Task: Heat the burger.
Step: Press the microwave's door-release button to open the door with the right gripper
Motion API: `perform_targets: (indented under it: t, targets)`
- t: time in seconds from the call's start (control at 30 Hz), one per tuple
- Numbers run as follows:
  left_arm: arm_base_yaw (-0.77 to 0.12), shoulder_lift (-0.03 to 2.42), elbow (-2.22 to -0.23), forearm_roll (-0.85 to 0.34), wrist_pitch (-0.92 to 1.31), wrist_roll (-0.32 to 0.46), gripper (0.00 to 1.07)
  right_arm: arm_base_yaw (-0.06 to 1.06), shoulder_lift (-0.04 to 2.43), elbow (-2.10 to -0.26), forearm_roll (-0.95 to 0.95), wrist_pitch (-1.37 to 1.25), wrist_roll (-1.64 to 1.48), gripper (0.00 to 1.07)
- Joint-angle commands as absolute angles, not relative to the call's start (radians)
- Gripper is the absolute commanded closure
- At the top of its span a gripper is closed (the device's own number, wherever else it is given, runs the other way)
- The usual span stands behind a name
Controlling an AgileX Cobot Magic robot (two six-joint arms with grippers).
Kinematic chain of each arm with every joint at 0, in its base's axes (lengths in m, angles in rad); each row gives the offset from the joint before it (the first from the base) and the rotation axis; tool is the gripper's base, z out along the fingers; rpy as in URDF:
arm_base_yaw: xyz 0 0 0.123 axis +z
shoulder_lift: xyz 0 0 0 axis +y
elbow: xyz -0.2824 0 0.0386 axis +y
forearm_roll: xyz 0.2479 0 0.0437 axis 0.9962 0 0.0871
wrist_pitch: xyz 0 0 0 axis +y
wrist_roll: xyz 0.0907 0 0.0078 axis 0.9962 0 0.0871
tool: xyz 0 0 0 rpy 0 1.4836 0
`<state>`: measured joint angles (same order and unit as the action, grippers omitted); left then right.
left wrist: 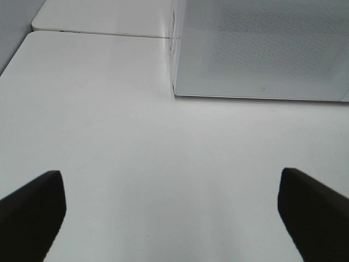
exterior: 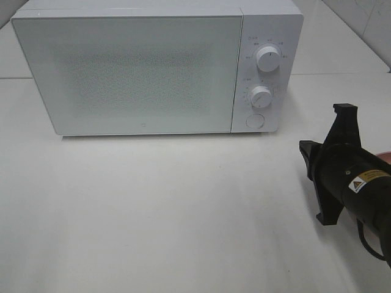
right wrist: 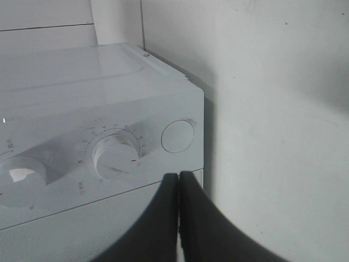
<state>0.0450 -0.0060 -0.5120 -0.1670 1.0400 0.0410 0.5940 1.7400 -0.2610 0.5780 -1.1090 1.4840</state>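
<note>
The burger is out of view in all three views. The white microwave (exterior: 128, 67) stands at the back of the table with its door closed. In the right wrist view my right gripper (right wrist: 178, 178) is shut with nothing between its fingers, and it points at the microwave's control panel just below the lower knob (right wrist: 115, 155) and the round button (right wrist: 178, 136). The right arm (exterior: 348, 174) comes in from the right edge, a little in front of the panel. My left gripper (left wrist: 172, 210) stands wide open over bare table, in front of the microwave's left corner (left wrist: 175, 90).
The panel carries an upper knob (exterior: 267, 58), a lower knob (exterior: 260, 96) and a round button (exterior: 253, 120). A pink sliver (exterior: 385, 156) shows behind the right arm at the frame edge. White table (exterior: 153, 207) stretches in front of the microwave.
</note>
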Motion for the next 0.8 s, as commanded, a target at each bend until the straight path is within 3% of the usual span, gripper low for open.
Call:
perform_targets:
  t: [0.03, 0.8]
  targets:
    - [0.049, -0.026, -0.511, -0.166, 1.030, 0.043, 0.09, 0.596, 1.737, -0.301, 0.575, -1.062, 1.426, 1.07]
    - [0.049, -0.026, -0.511, -0.166, 1.030, 0.043, 0.09, 0.592, 1.898, -0.523, 0.653, -1.006, 1.316, 1.07]
